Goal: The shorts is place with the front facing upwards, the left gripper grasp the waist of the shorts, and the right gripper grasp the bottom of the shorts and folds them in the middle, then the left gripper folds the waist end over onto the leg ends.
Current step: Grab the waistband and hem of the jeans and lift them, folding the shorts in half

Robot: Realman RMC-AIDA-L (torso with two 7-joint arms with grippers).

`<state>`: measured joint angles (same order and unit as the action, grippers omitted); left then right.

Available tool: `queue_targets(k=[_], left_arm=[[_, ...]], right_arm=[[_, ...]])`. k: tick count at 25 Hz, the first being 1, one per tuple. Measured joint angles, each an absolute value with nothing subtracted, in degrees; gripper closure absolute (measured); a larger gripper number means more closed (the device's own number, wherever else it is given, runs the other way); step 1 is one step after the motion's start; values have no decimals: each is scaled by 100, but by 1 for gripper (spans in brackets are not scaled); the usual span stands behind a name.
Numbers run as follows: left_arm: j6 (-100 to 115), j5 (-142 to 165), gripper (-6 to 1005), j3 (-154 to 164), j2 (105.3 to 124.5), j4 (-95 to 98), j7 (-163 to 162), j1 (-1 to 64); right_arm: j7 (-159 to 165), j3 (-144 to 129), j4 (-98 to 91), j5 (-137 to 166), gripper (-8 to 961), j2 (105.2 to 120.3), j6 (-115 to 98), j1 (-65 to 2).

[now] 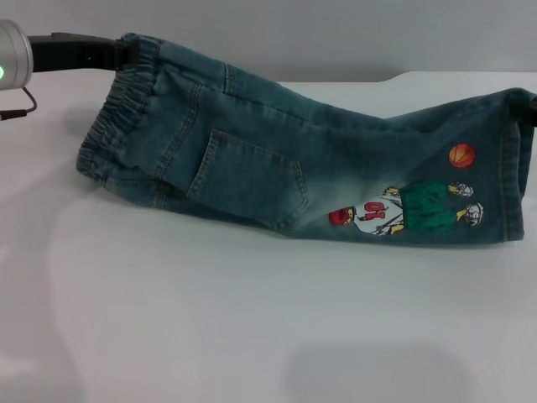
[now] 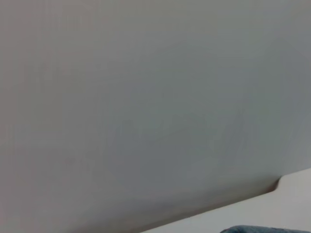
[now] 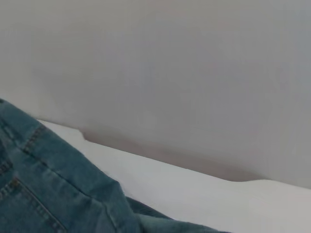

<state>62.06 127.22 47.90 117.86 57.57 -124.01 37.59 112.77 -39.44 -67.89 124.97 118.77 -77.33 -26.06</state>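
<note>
While the shorts (image 1: 277, 168) hang stretched above the white desk (image 1: 252, 319), pocket and print side showing, the left end effector (image 1: 126, 52) grips the waist (image 1: 126, 109) and the right end effector (image 1: 530, 109) grips the bottom (image 1: 512, 168) at the frame's edge

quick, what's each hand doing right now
Left hand: closed on the waist of the shorts, lifted.
Right hand: at the bottom of the shorts; grip closed.

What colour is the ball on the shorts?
Orange. The ball sits above the cartoon player on the shorts, clearest in the head view.
</note>
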Motion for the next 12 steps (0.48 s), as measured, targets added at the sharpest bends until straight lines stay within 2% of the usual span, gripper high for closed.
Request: queue_targets(k=[12], left_arm=[[5935,12668,892,4858,11786,5751,-12391,3707]], right_arm=[[10674,-3959,-6288,12073,923,11887,-7241,-2588]])
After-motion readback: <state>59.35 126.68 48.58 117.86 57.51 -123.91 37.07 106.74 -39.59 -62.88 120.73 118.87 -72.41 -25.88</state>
